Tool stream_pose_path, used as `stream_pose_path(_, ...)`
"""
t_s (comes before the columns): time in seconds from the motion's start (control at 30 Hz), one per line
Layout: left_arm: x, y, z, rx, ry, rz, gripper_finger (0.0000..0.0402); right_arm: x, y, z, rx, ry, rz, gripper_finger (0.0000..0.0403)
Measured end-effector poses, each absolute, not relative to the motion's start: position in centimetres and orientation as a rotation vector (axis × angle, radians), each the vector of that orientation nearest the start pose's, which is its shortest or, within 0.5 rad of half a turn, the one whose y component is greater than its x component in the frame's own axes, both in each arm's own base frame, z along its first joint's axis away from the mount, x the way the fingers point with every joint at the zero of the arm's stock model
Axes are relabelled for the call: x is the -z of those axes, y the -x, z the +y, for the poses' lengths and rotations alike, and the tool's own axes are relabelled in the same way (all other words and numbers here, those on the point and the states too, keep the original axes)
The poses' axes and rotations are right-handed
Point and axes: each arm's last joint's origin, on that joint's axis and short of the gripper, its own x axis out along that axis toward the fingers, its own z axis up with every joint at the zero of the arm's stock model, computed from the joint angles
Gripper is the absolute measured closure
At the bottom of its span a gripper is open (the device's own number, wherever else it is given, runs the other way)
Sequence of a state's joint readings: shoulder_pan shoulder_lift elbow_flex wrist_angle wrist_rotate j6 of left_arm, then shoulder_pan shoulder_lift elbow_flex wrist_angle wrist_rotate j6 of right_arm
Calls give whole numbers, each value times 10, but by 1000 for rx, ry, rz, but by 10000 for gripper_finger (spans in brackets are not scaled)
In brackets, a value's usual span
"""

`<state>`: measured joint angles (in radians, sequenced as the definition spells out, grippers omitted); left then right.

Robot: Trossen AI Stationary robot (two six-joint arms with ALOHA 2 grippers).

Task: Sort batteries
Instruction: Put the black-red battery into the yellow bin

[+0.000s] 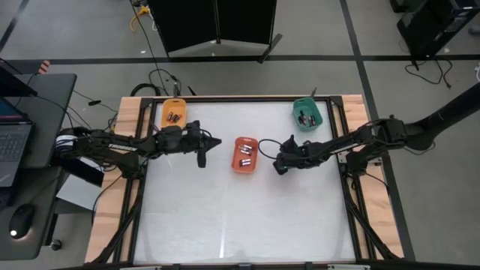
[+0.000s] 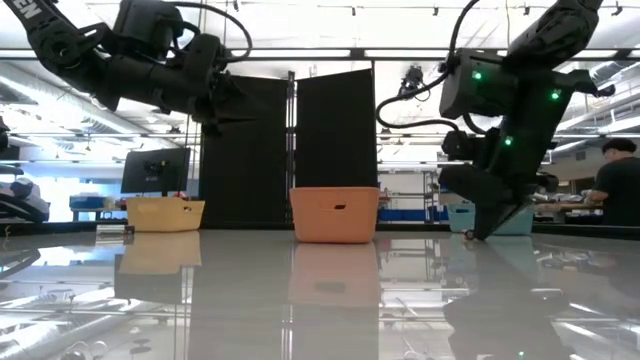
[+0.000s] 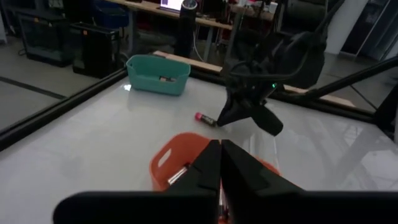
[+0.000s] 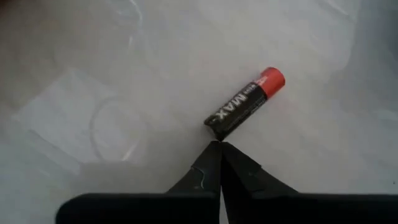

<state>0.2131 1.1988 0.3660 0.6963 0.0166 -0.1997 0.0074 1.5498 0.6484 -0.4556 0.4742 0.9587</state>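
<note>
White tabletop [image 1: 225,217], lone battery [image 4: 245,102] just ahead of right pincer [image 4: 221,144] (tips pressed together), red-orange tray [image 1: 244,154] beside.

A grey floor [image 1: 90,45] crossed by dark lines surrounds the white-topped table [image 1: 240,217], which has a wooden edge and a black frame. Just beyond the table's far edge stands a black folding screen [image 1: 217,22], and to the table's left is a dark desk [image 1: 34,150] holding a laptop [image 1: 11,142] and a computer mouse [image 1: 21,220]. Seen level across the table, the room behind is an open workshop with long ceiling strip lights [image 2: 400,52], a monitor [image 2: 155,170] left of the screen, and a person in dark clothing [image 2: 615,190] far to its right.
</note>
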Motion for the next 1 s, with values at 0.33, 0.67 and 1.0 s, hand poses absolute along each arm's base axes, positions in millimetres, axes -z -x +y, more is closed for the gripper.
stream_pose_path(0.33,-199,-225,48,-189,225,75,390,-145,-230,-8,910,-481,905,373)
stream_pose_path(0.67,-199,-225,47,-185,229,75,387,-160,-233,-20,956,-699,733,274)
stream_pose_path(1.0,-199,-224,47,-186,231,84,387,-129,-257,-47,979,-745,693,208)
